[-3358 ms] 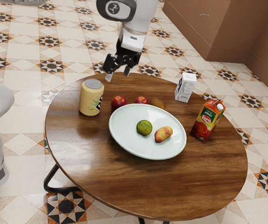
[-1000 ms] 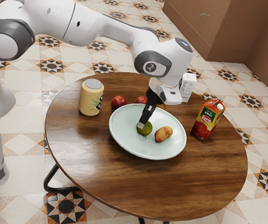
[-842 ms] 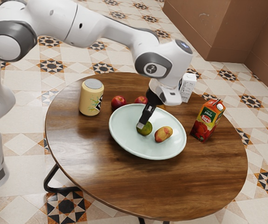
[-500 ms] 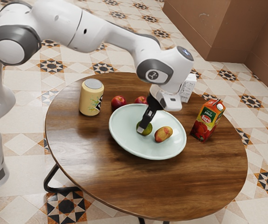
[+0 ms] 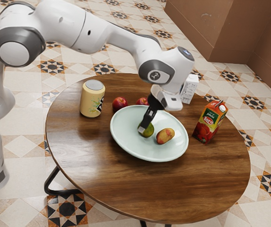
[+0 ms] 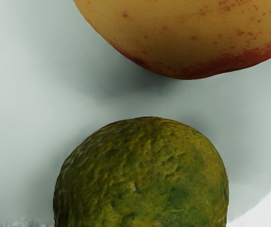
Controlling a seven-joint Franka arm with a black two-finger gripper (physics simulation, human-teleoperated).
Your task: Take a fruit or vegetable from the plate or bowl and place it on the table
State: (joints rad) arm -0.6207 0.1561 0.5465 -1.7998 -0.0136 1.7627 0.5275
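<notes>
The hand (image 5: 144, 126) is down at the rough-skinned green fruit (image 5: 149, 131) on the pale plate (image 5: 126, 135), partly covering it in the exterior view, though from this angle I cannot tell whether it is open or closed. The yellow-and-red fruit (image 5: 165, 136) lies near the green one on the same plate, with a gap between them. Around the plate on the wooden table (image 5: 102, 165) stand a yellow can (image 5: 90, 100), a red juice carton (image 5: 210, 123) and a white carton (image 5: 189, 90), with two red apples (image 5: 120, 103) just behind it.
</notes>
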